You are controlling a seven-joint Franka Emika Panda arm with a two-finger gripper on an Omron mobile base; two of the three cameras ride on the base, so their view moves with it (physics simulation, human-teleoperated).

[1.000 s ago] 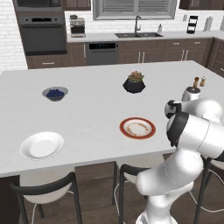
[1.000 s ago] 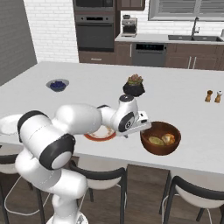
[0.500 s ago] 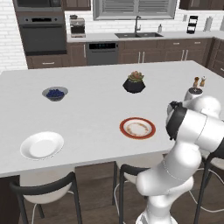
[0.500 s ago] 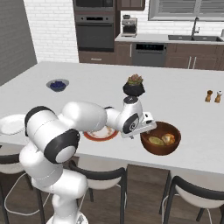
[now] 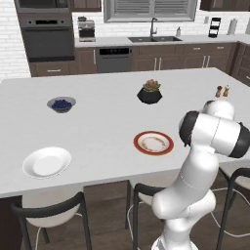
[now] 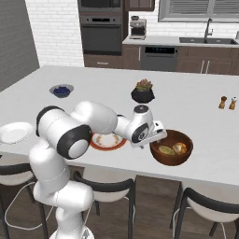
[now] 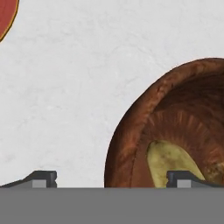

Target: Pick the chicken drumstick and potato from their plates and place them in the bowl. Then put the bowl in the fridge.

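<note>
Right base view shows the white arm reaching low over the desk [image 6: 200, 107]. Its gripper [image 6: 161, 136] hangs just beside the near left rim of the bowl [image 6: 171, 147]. The bowl sits near the front edge of the desk. Inside it lie the potato [image 6: 165, 150] and the drumstick [image 6: 179, 148], side by side.

Hand view looks down on the bowl [image 7: 131, 131] from close up. The two fingertips [image 7: 43, 178] stand far apart, so the gripper [image 7: 111, 179] is wide open and holds nothing. One tip is over the bare desk [image 7: 65, 87] and the other tip is over the inside of the bowl. The bowl's rim is between the two tips. The potato [image 7: 168, 159] shows as a pale yellow lump at the bottom of the bowl.

The red plate [image 6: 107, 141] is just left of the gripper, partly behind the arm. It has some crumbs on it. The white plate [image 6: 14, 132] lies far to the left, near the desk's edge. A small bowl of blueberries [image 6: 61, 90] sits further back. A black plant pot [image 6: 143, 92] stands near the middle of the desk. Two small shakers [image 6: 228, 102] stand at the far right.
</note>
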